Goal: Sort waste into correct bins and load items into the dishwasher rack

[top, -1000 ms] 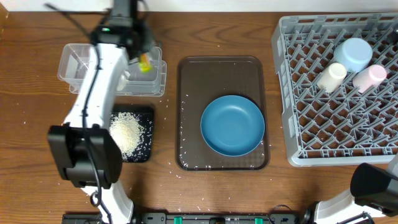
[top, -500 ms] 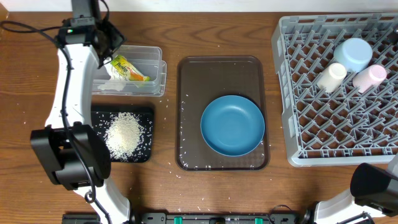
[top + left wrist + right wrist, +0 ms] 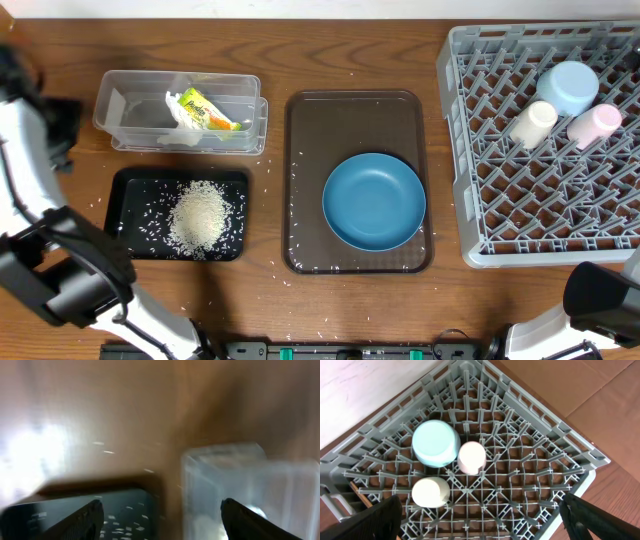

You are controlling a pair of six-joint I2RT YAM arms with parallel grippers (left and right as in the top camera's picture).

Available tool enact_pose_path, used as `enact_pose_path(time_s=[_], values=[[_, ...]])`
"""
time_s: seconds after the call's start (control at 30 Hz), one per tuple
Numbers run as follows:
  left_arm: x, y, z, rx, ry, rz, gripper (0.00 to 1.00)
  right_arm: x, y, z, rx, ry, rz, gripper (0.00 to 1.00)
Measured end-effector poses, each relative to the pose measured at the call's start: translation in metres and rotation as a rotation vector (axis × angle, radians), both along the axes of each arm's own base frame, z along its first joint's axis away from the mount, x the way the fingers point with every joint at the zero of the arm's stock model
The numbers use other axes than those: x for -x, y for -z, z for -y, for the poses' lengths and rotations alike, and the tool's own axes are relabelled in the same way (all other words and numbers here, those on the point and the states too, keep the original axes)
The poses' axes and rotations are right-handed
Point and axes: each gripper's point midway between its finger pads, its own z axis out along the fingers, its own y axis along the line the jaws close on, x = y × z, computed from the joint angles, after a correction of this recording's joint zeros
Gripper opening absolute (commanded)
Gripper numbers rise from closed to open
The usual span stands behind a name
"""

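Landmark: brown serving tray (image 3: 305,130), set mid-table.

1. Dark-blue dish (image 3: 374,201): lying on the brown tray, towards its near end. Not yet loaded.
2. Dishwasher rack (image 3: 520,200): placed to the right of the brown tray. Three items are held at its far corner: light-blue bowl (image 3: 570,86), cream-white cup (image 3: 532,122) and pink cup (image 3: 595,122), grouped close together. Loaded.
3. Clear tub (image 3: 120,110): placed left of the brown tray, level with its far end. The yellow-green wrapper (image 3: 205,108) and crumpled white paper (image 3: 180,118) are contained in it. Sorted.
4. Black tray (image 3: 130,185): placed left of the brown tray, level with its near end. The rice heap (image 3: 200,215) is held in it. Sorted, though stray grains are scattered on the wood around it and along the brown tray's edges.
5. Left gripper (image 3: 162,520): fingers spread wide, nothing held; located well left of the brown tray, beyond the tub and black tray. Its wrist view is blurred.
6. Right gripper (image 3: 482,520): fingers spread wide, nothing held; hung over the rack, right of the brown tray.

Progress is judged as nearly complete: only the dish is outstanding, with stray grains possibly to be gathered
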Motion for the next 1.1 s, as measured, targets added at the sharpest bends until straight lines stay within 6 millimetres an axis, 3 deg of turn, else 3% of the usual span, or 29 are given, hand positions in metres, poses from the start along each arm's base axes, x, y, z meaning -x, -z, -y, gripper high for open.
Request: enact_pose_path(time_s=[0.13,0.17,0.3,0.9,1.0,1.1], values=[[0.038,0.004,-0.024,0.049,-0.131,-0.041,0.78,0.000,0.000,0.000,0.000,0.000,0.000,0.99],[0.043,0.005,-0.027,0.060,-0.149,-0.045,0.85,0.000,0.000,0.000,0.000,0.000,0.000,0.99],[0.059,0.007,-0.033,0.097,-0.202,-0.052,0.88,0.000,0.000,0.000,0.000,0.000,0.000,0.99],[0.060,0.007,-0.033,0.116,-0.214,-0.041,0.91,-0.010,-0.008,0.002,0.013,-0.004,0.055,0.99],[0.060,0.007,-0.033,0.116,-0.214,-0.041,0.96,-0.015,-0.005,-0.009,-0.052,-0.044,0.075,0.99],[0.060,0.007,-0.033,0.117,-0.217,-0.040,0.96,-0.023,0.001,-0.033,-0.176,-0.130,0.100,0.99]])
